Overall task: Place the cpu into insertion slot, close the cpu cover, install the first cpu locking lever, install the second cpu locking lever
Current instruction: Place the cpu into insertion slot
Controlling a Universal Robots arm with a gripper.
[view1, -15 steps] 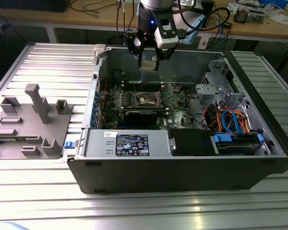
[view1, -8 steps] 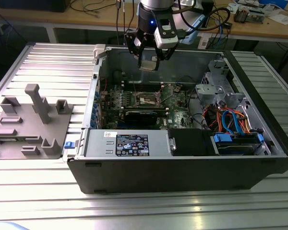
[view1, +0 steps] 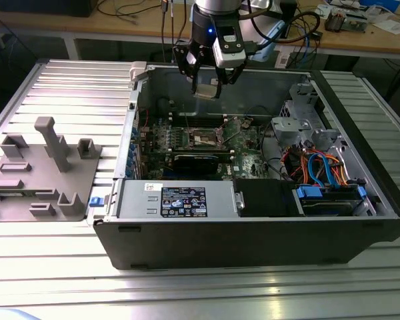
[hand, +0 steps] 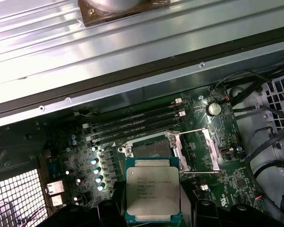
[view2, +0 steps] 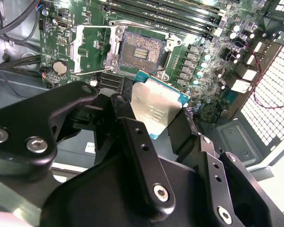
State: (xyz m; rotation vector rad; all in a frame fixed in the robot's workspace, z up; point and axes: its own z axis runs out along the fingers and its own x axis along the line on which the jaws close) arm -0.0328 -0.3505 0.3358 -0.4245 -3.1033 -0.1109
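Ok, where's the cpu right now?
In the exterior view the cpu is gripped in the end effector above the open case, raised clear of the insertion slot, not in it.

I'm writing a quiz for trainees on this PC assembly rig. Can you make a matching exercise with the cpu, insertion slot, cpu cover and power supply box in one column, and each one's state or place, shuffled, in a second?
Things
1. cpu
2. insertion slot
3. cpu cover
4. power supply box

States or places
A. swung open to one side
B. clamped in the gripper, in the air
C. empty, dark centre exposed
D. lying along the computer case wall nearest the exterior camera

Pairs: 1-B, 2-C, 3-A, 4-D
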